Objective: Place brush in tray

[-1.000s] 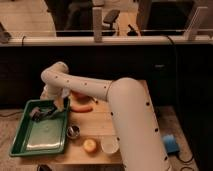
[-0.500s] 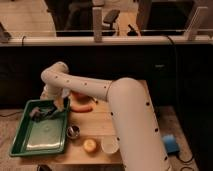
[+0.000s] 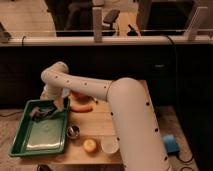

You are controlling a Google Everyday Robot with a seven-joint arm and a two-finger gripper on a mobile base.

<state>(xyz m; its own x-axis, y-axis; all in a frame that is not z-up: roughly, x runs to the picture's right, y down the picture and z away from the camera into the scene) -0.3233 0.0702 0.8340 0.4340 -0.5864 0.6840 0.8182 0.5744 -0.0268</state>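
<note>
While over tray [image 3: 63, 136], gripper [image 3: 59, 103] near brush [image 3: 42, 113]

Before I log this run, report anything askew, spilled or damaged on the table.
Nothing stands out. The brush lies inside the tray at its far end, with the pincer over the tray's far right corner. The metal cup stands upright beside the tray; no spill shows.

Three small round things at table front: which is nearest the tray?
The metal cup, beside the right wall of the tray; orange ball and pale cup lie farther right. The gripper hangs over the tray's far-right corner.
</note>
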